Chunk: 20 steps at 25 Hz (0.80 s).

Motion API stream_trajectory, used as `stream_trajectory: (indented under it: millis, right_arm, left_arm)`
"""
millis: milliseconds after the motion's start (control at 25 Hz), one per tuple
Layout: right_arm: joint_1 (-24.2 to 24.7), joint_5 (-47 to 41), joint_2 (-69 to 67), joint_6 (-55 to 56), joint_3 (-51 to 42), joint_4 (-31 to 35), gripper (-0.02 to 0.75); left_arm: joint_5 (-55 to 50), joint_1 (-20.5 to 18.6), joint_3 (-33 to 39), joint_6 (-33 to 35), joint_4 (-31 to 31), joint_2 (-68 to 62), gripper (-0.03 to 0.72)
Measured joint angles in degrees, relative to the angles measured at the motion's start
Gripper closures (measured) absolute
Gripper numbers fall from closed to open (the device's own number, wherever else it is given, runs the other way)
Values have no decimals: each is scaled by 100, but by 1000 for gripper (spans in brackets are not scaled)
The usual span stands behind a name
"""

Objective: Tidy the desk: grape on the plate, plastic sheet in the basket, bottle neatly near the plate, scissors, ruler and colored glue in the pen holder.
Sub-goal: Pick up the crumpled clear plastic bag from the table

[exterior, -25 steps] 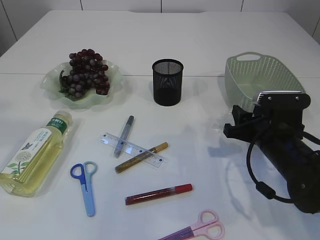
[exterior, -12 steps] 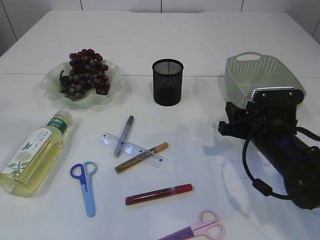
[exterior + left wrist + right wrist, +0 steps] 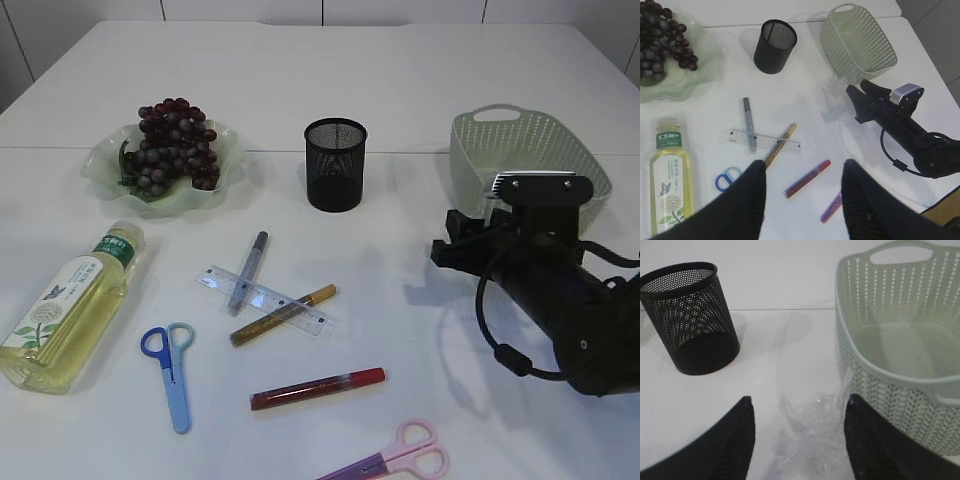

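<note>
The bottle bore a green label with Chinese characters; both grippers stood released, grasping nothing.

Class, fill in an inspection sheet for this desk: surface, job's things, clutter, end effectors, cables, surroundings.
Surface: white table, bare at the back.
Job's things: grapes on the plate; bottle lying flat; ruler crossing two glue pens; red glue pen; blue scissors; pink scissors; pen holder and basket both empty; plastic sheet beside the basket.
Clutter: nothing seen.
End effectors: left end effector open, high above; right end effector open over the sheet.
Cables: black cable on right arm.
Surroundings: grey panels behind the table, brown floor beside it.
</note>
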<state>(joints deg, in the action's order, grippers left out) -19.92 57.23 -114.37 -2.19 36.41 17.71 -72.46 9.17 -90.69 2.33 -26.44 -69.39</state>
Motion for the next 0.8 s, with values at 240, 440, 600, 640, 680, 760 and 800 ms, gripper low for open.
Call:
stream_trajectory:
  millis: [240,440,600,640,680,760,800]
  right_arm:
    - [0,-26,-181,0,79,14,280]
    - [0,-49,-380,0,256,14,280]
    - [0,-49,-501,0,344,78,280]
    - [0,-49,-515,0,344,121,280]
    - [0,-49,-535,0,344,175,280]
    - [0,-49,-543,-13,344,269,280]
    - [0,-49,-543,-13,368,286,280]
  left_arm:
    - [0,0,0,23,0,0,325]
    - [0,0,0,31,0,0,325]
    - [0,0,0,33,0,0,325]
    - [0,0,0,43,0,0,325]
    - [0,0,0,43,0,0,325]
    - [0,0,0,78,0,0,325]
    - [0,0,0,94,0,0,325]
